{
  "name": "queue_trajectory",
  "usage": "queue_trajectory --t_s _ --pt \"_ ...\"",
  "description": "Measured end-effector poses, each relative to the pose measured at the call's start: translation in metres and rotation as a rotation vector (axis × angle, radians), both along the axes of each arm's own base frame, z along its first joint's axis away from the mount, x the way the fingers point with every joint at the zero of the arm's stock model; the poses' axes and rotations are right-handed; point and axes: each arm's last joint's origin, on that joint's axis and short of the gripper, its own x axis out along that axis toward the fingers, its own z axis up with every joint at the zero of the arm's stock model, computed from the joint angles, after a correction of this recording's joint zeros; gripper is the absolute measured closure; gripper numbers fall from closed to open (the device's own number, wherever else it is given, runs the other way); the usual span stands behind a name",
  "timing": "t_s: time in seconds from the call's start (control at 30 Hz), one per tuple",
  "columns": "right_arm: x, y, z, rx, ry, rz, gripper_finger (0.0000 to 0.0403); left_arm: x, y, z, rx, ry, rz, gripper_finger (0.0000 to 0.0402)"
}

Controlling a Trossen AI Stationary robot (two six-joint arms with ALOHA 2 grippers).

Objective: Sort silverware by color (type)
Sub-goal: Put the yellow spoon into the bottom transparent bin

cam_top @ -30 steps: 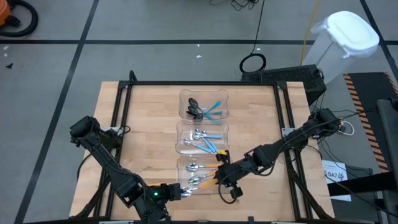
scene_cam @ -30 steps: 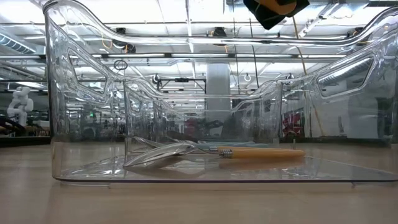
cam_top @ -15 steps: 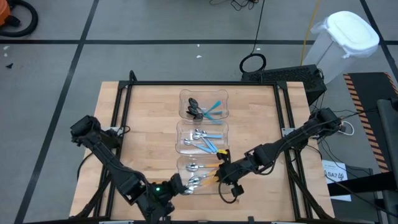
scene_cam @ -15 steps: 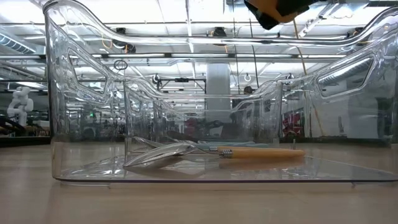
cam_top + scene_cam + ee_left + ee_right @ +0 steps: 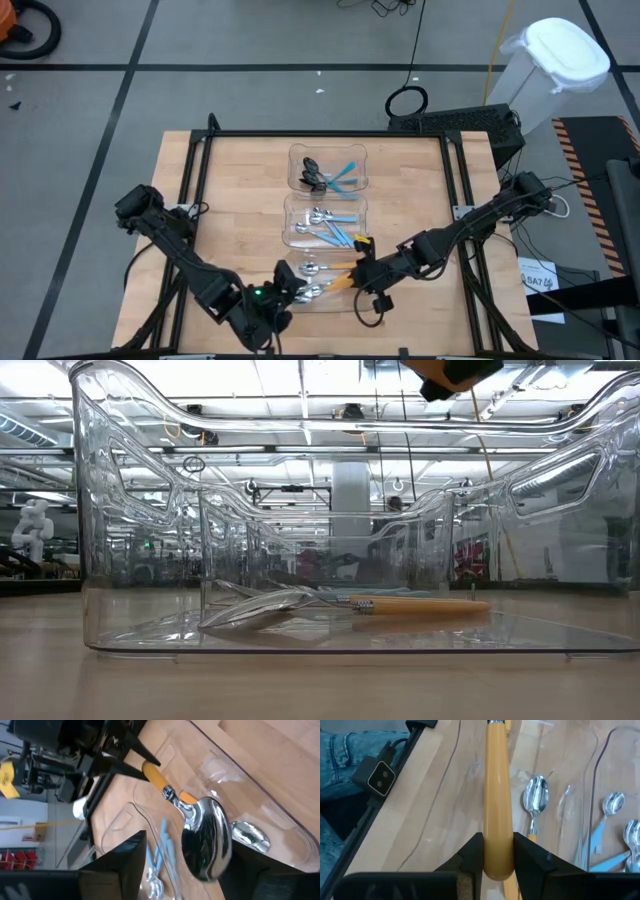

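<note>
1. L end effector (image 5: pixel 283 296): at the near-left corner of the nearest clear bin (image 5: pixel 352 306), near the counter (image 5: pixel 235 200) front edge. Its wrist view shows both fingers spread, one each side of a silver spoon bowl w/ nothing pinched, so open.
2. Orange-handled spoon (image 5: pixel 338 284): held up over the nearest bin. Silver bowl toward the L arm, orange handle running back toward the R arm, so its long axis lies roughly left-right across the counter, tilted a bit.
3. R end effector (image 5: pixel 498 851): at the bin's right side, toward the counter's near-right. Fingers clamped on the orange handle's end; handle runs straight out from betw. the fingers along the approach line.
4. Key relation, as a judgement: the spoon bowl lies straight ahead of the L end effector and betw. its spread fingers, so L is nearer the bowl end and R owns the handle end. Looks like a handover or a joint placement into this bin; can't tell which.
5. Other spoons: a 2nd orange-handled spoon (image 5: pixel 340 603) lies flat on the nearest bin's floor. Blue-handled silver spoons (image 5: pixel 330 226) in the middle bin, dark-bowled blue-handled ones (image 5: pixel 325 178) in the far bin.
6. Views: the L wrist view shows the bowl sitting betw. the L fingers; the R wrist view shows the grip on the handle. The low view shows the resting spoon but just a scrap of orange at the top edge.
</note>
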Motion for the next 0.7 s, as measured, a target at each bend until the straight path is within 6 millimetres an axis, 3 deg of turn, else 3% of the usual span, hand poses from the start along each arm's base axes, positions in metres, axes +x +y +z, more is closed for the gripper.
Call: queue_trajectory --t_s 0.7 --pt "-0.005 -0.007 -0.006 -0.065 0.064 -0.125 0.0327 -0.017 0.014 0.005 -0.077 0.01 0.192 0.0186"
